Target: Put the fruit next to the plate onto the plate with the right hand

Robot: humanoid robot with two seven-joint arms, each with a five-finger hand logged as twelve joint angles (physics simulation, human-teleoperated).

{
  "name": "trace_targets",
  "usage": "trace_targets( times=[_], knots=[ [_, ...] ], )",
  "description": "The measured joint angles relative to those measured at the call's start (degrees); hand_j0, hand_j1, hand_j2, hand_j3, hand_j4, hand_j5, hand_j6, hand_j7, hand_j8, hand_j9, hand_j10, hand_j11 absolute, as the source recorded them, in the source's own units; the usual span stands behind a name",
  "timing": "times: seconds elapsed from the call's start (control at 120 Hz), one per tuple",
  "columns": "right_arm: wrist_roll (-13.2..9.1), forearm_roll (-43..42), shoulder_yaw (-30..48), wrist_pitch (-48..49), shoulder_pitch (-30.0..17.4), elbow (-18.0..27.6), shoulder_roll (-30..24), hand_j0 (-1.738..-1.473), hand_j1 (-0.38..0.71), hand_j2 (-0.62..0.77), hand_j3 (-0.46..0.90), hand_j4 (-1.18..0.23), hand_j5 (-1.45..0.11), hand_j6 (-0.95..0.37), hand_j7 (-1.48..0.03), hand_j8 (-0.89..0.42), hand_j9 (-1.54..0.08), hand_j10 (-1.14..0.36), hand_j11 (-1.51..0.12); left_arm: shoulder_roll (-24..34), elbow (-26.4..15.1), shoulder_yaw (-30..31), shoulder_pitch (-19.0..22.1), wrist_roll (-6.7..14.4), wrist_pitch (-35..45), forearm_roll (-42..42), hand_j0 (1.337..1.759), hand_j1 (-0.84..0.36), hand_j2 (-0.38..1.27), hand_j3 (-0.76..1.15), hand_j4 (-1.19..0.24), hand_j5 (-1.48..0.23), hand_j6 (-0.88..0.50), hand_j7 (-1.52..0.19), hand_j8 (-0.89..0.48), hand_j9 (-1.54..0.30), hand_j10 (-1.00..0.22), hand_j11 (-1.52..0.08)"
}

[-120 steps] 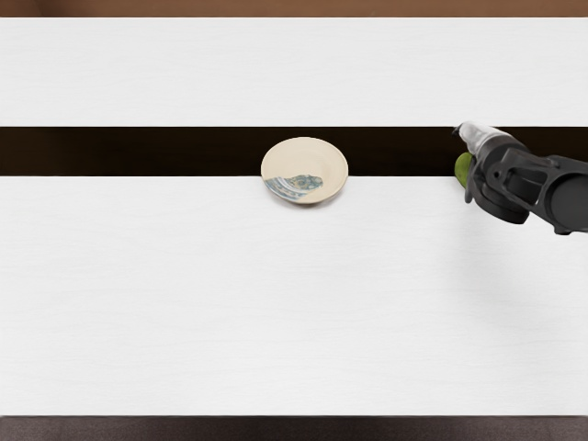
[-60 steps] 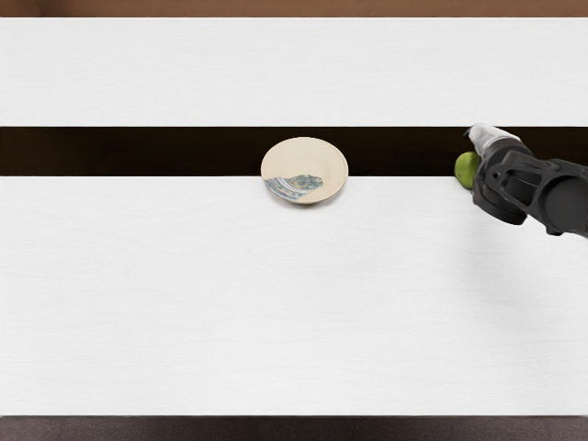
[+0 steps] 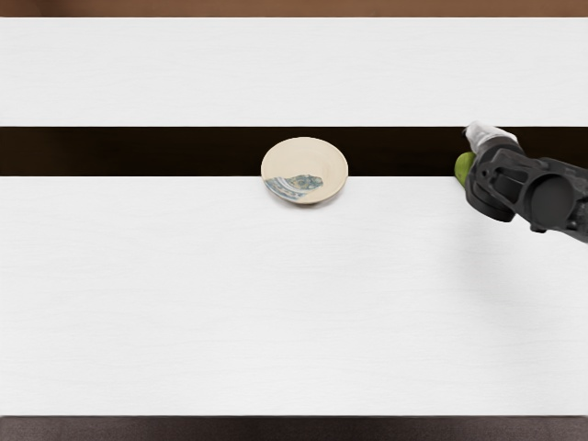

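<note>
1. At the right edge of the frame, in the head view, the black jointed right hand point(image 3: 496, 179) comes in on its dark arm point(image 3: 559, 200) and lies over the back edge of the white near tabletop point(image 3: 276, 294)
2. Against the hand's left side a small round green fruit point(image 3: 462, 166) peeks out; only a sliver of it shows, and the rest is hidden behind the hand
3. That fruit sits at the back edge of the near tabletop, where the white meets the dark horizontal band point(image 3: 138, 152)
4. I cannot tell whether the hand is closed around the fruit or merely lies against it, since its inner side is turned away from the camera
5. On the hand's upper left a pale grey piece point(image 3: 484, 135) sticks up in front of the dark band
6. Upper centre of the frame holds the round cream ceramic plate point(image 3: 317, 156) with a blue-green brushed patch on its lower left; its lower rim is on the near tabletop and its upper half overlaps the dark band
7. Fruit and plate are well apart, the fruit far to the plate's right and off it
8. Beyond the band, a second white surface point(image 3: 276, 73) spans the upper part of the frame
</note>
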Motion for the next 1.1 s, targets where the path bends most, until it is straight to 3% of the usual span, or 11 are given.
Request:
trace_targets(
  times=[1.1],
  knots=[
    [0.00, 0.03, 0.12, -0.03, -1.52, -3.26, 1.93, -1.658, 0.10, -0.07, 0.00, -0.39, -0.49, -0.37, -0.49, -0.39, -0.49, -0.39, -0.49, 0.00, 0.00, 0.04, 0.00, 0.00, -0.01, 0.00, 1.658, 0.33, 0.00, 0.00, -0.01, -0.02, -0.01, -0.02, -0.01, -0.02, -0.01, -0.02]
  ],
)
